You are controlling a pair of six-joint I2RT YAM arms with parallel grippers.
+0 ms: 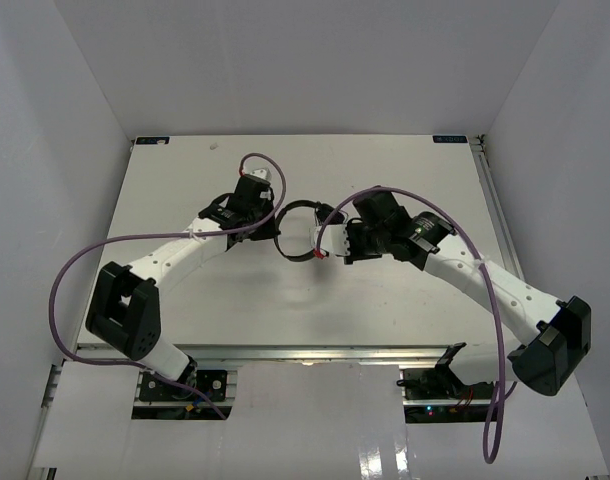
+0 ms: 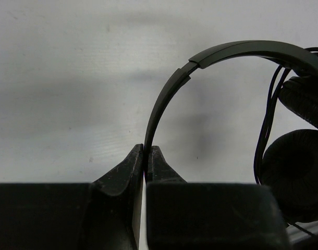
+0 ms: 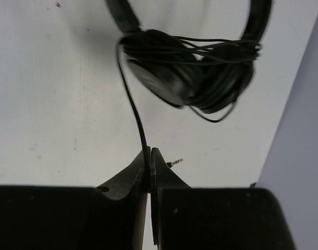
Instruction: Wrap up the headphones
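Headphones (image 1: 303,232) are held over the table (image 1: 385,300) between the arms: left gripper (image 2: 147,156) clenched on the headband (image 2: 164,99), right gripper (image 3: 149,156) pinching the cord (image 3: 132,104) beside its plug (image 3: 174,162). Most cord seems looped round the cups (image 3: 164,78); keep the tail taut, then tuck it.

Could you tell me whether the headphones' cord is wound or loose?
Mostly wound: cord loops circle the ear cups; its tail runs into the right gripper.

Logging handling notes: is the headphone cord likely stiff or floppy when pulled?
Probably floppy: the cord curves loosely from the ear cups to the shut right hand. Its loops sit unevenly around the cups, so they may slip off if tension drops. Thin and light-looking, it likely slides easily through a weak pinch.
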